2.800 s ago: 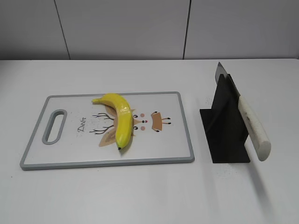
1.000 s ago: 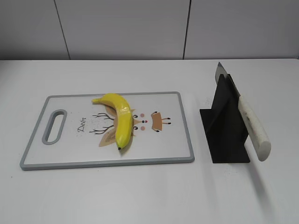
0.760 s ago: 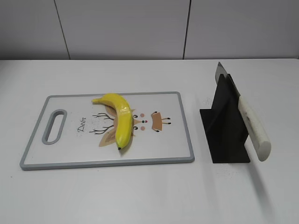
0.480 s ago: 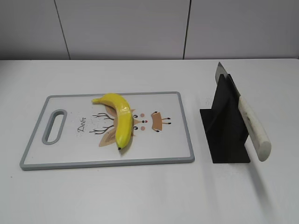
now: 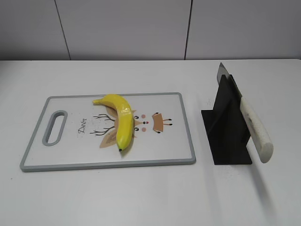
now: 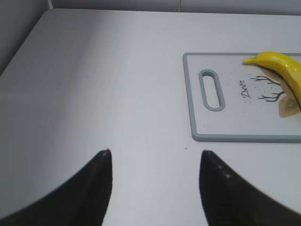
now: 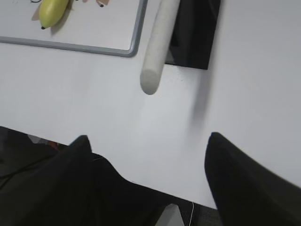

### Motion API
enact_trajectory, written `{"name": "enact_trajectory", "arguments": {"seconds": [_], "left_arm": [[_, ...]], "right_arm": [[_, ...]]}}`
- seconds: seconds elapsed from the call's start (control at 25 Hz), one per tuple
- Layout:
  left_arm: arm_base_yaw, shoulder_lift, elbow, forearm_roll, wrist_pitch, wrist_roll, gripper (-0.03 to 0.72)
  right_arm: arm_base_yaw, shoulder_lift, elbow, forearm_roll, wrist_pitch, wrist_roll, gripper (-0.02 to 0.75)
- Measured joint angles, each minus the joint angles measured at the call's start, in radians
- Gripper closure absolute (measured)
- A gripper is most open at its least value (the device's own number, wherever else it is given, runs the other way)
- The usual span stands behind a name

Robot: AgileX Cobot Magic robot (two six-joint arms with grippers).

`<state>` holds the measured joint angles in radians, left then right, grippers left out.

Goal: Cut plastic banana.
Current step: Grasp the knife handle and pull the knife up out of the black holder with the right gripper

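Note:
A yellow plastic banana (image 5: 120,120) lies on a white cutting board with a grey rim (image 5: 189,134). It also shows in the left wrist view (image 6: 282,70) and the right wrist view (image 7: 52,11). A knife with a white handle (image 5: 256,131) rests in a black stand (image 5: 225,128); the handle shows in the right wrist view (image 7: 157,47). Neither gripper shows in the exterior view. My left gripper (image 6: 155,153) is open and empty over bare table left of the board. My right gripper (image 7: 146,137) is open and empty near the table's front edge, below the knife handle.
The board (image 6: 195,113) has a grey slot handle (image 5: 54,127) at its left end. The table's front edge (image 7: 155,186) runs under the right gripper. A grey panelled wall (image 5: 141,28) stands behind the table.

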<state>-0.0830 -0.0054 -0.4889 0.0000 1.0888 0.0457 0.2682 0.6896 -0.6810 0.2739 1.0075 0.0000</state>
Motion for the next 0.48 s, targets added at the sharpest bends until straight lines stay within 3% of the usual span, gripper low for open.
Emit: {"name": "enact_trajectory", "arguments": {"seconds": [0.2,0.48], "left_arm": [[0.000,0.000,0.000,0.000,0.000,0.000,0.136],[0.000,0.000,0.000,0.000,0.000,0.000,0.136]], "right_arm": [[0.081,0.116,-0.126,-0.070,0.048,0.076,0.167],[0.088,0.274,-0.278,-0.126,0.104,0.120,0.167]]}}
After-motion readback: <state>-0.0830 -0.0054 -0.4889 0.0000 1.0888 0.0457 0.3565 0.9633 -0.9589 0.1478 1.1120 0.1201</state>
